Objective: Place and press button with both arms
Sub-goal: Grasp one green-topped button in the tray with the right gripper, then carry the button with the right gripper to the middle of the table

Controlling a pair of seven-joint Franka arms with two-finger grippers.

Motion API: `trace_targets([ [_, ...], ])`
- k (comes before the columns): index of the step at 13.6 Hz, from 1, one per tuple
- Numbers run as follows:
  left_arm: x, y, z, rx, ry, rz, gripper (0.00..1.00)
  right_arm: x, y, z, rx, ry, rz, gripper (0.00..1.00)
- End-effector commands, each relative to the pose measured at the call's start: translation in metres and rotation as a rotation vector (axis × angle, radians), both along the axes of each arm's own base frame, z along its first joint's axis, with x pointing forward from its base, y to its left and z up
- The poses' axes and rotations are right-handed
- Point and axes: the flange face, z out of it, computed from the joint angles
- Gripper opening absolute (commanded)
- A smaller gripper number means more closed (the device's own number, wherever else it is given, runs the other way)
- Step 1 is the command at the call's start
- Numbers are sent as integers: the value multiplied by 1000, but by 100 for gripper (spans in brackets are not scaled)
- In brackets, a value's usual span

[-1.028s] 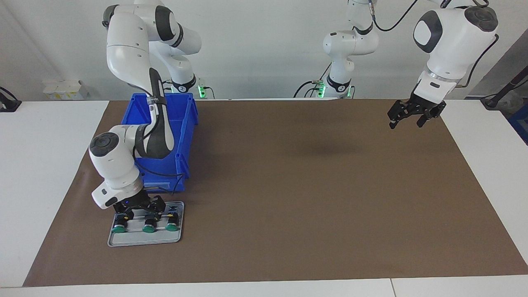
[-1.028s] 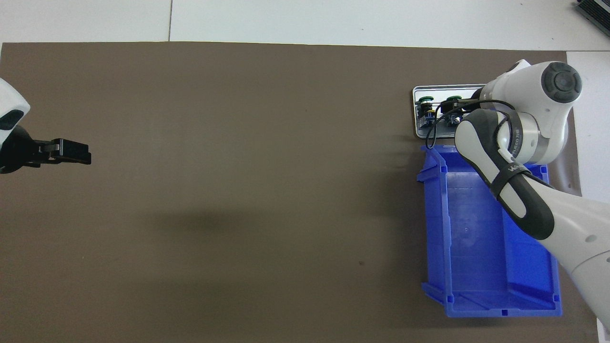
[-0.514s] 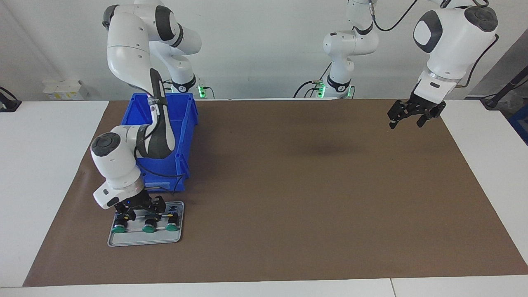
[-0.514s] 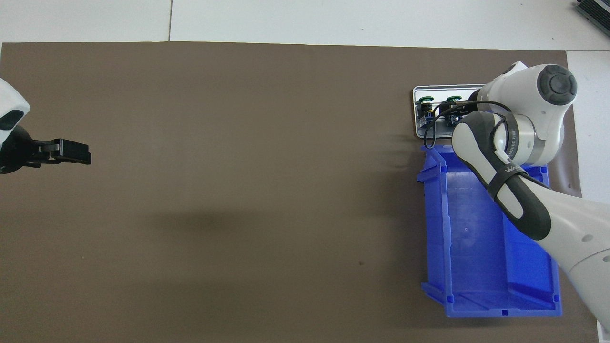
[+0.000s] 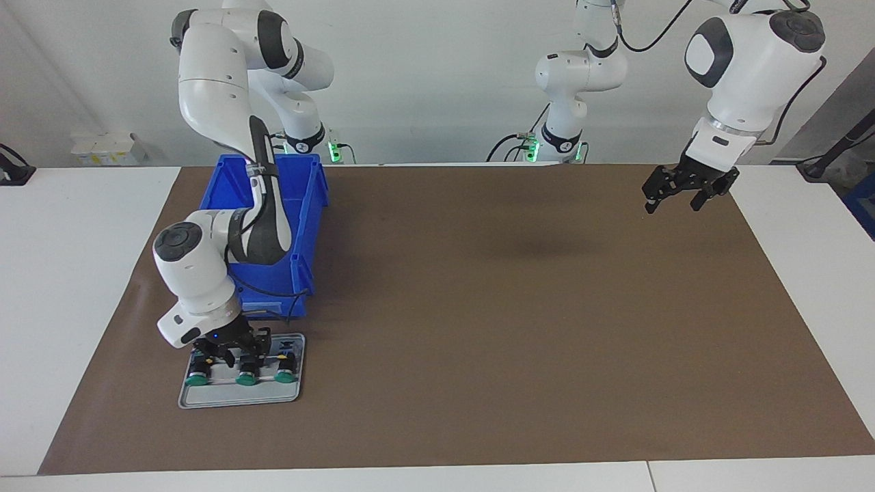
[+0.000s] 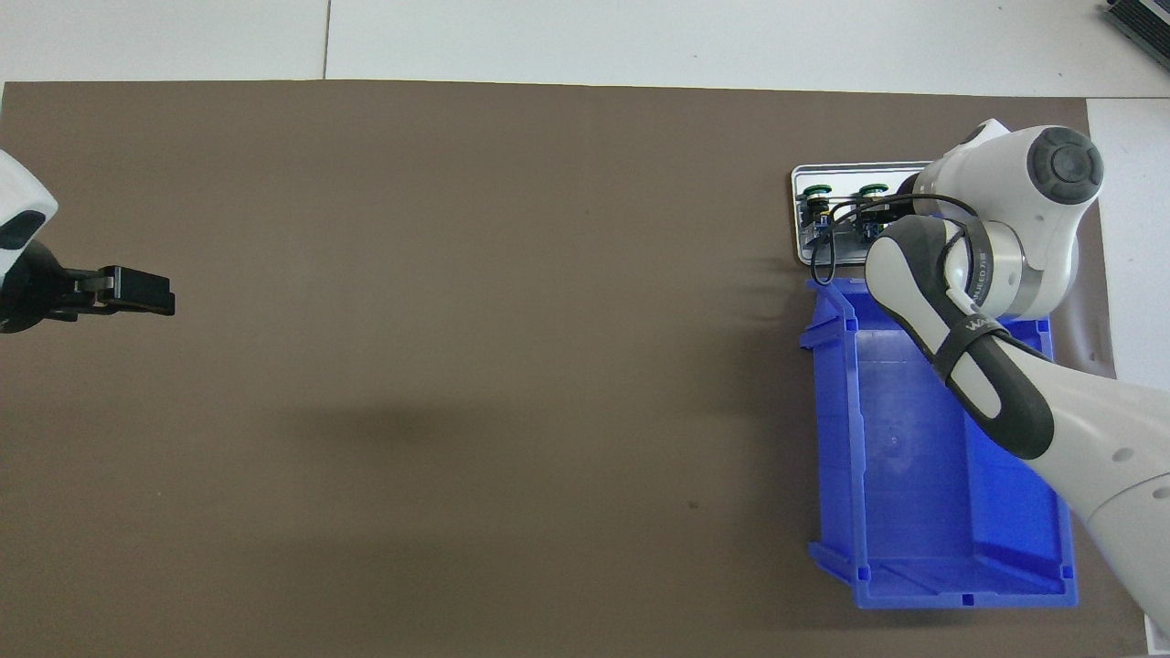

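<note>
Three buttons [image 5: 246, 370] lay in a row on a grey tray [image 5: 239, 398] at the desk [image 5: 519, 328] edge toward the right arm's end, just beside a blue bin [image 5: 304, 225]. The right end effector [image 5: 229, 352] was down among them; whether it gripped one could not be told. The left end effector [image 5: 683, 189] waited open over the other end. A button looked light, rigid and smooth-capped, best pinched across its black body.
</note>
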Motion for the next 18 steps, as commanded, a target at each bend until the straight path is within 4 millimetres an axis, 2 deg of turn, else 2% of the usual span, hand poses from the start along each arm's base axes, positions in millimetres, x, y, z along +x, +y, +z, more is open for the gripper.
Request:
trace_targets([
  [1,-10,2,1,17,3,-11,100,-3,-4,-7,15,-8,18,0],
  [3,-10,2,1,17,3,-11,100,1,-3,2,16,-24,12,0],
  [6,-11,2,2,17,1,-11,100,18,6,34,30,-64,-26,0],
  [8,-11,2,2,17,1,-11,100,26,7,66,66,-73,-170,0],
  [10,-11,2,2,17,1,-11,100,28,17,93,122,-91,-360,0],
  [11,-10,2,1,17,3,-11,100,27,26,107,153,-107,-458,0],
  [13,-11,2,2,17,1,-11,100,21,30,137,222,-113,-686,0],
  [14,-11,2,2,17,1,-11,100,17,39,152,258,-110,-777,0],
  [16,-11,2,2,17,1,-10,100,6,87,170,303,-71,-920,0],
  [18,-11,2,2,17,1,-11,100,-6,154,168,334,-42,-1065,0],
])
